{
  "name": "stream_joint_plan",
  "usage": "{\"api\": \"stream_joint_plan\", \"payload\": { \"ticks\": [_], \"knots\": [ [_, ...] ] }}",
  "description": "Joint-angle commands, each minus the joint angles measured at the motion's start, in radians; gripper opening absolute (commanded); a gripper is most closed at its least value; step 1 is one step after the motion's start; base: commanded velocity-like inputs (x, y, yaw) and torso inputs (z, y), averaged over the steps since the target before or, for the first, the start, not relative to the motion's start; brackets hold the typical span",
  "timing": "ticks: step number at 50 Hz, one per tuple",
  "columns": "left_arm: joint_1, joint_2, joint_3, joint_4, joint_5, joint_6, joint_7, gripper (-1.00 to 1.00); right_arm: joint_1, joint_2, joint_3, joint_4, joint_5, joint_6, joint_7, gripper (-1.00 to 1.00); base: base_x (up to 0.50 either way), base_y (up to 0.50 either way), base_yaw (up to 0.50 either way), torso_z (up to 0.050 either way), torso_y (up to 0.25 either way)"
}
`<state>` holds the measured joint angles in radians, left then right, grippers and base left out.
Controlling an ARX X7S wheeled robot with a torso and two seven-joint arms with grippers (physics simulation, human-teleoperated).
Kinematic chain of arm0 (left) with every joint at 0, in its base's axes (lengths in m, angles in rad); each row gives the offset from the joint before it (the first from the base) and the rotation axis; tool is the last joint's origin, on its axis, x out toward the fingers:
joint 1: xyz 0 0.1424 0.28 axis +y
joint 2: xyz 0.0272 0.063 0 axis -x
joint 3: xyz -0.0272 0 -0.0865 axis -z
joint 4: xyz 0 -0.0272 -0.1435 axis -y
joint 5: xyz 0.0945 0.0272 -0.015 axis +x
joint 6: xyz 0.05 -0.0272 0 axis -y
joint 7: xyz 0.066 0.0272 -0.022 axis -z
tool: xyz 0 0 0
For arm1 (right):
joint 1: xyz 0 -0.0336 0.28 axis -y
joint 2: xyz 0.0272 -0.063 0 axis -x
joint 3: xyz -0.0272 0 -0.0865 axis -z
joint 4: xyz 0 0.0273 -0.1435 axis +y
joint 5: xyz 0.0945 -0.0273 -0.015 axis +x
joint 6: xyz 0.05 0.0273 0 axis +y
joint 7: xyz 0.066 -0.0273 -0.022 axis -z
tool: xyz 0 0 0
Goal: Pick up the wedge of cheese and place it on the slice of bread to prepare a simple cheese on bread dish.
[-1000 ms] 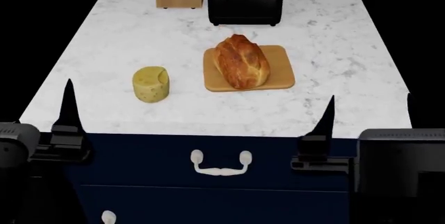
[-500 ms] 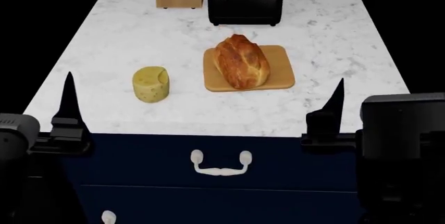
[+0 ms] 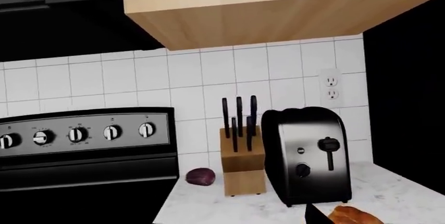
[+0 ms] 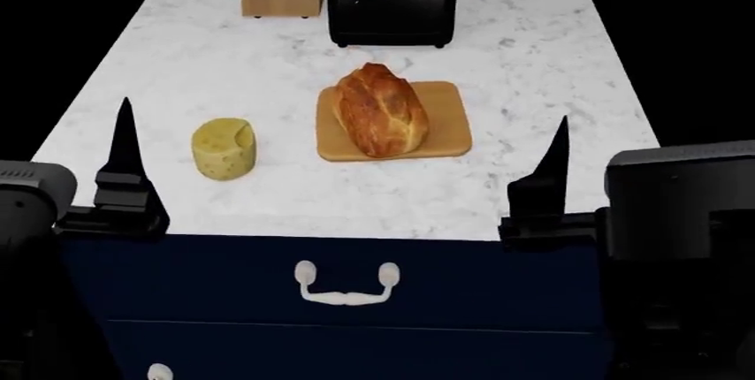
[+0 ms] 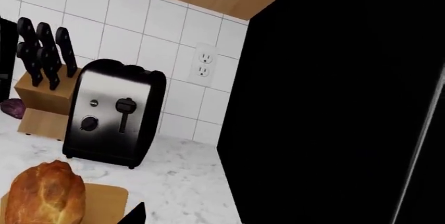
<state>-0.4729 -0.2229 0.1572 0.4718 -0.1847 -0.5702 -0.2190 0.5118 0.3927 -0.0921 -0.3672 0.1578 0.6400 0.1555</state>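
Fingers of both arms hold nothing, spread unclear; the wedge of cheese sits centre-left on the desk, the slice of bread untopped.

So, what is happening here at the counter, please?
Nothing is being handled yet. The wedge of cheese stands alone on the marble counter, and the slice of bread lies on the cutting board beside it. The left pincer and right pincer hover at the near edge, both empty.

Pale yellow cheese, golden-brown bread, tan board, white grey-veined marble counter, navy drawers.
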Motion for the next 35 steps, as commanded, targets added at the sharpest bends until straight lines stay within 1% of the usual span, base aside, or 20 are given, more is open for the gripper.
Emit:
{"api": "stream_joint_plan", "payload": {
  "ticks": [1,7,9,22,35],
  "knots": [
    [-0.012,-0.001,0.003,-0.007,-0.008,0.003,-0.003,1.0,0.001,0.007,-0.01,-0.007,0.006,-0.024,-0.017,1.0,0.34,-0.39,0.0,0.0,0.0],
    [-0.009,-0.002,0.003,-0.012,-0.011,0.009,-0.006,1.0,-0.008,0.013,-0.026,-0.01,-0.001,-0.035,-0.021,1.0,0.4,-0.38,0.0,0.0,0.0],
    [-0.007,-0.001,0.003,-0.008,-0.012,0.007,-0.009,1.0,-0.014,0.014,-0.027,-0.016,-0.001,-0.038,-0.021,1.0,0.48,-0.12,0.0,0.0,0.0],
    [0.009,-0.009,-0.002,-0.009,-0.021,0.019,-0.013,1.0,-0.01,0.016,-0.045,-0.022,-0.006,-0.027,-0.019,1.0,0.48,0.0,0.0,0.0,0.0],
    [0.008,-0.012,0.008,-0.014,-0.023,0.022,-0.018,1.0,-0.015,0.022,-0.046,-0.021,-0.01,-0.029,-0.013,1.0,0.38,0.0,0.0,0.0,0.0]
  ]
}}
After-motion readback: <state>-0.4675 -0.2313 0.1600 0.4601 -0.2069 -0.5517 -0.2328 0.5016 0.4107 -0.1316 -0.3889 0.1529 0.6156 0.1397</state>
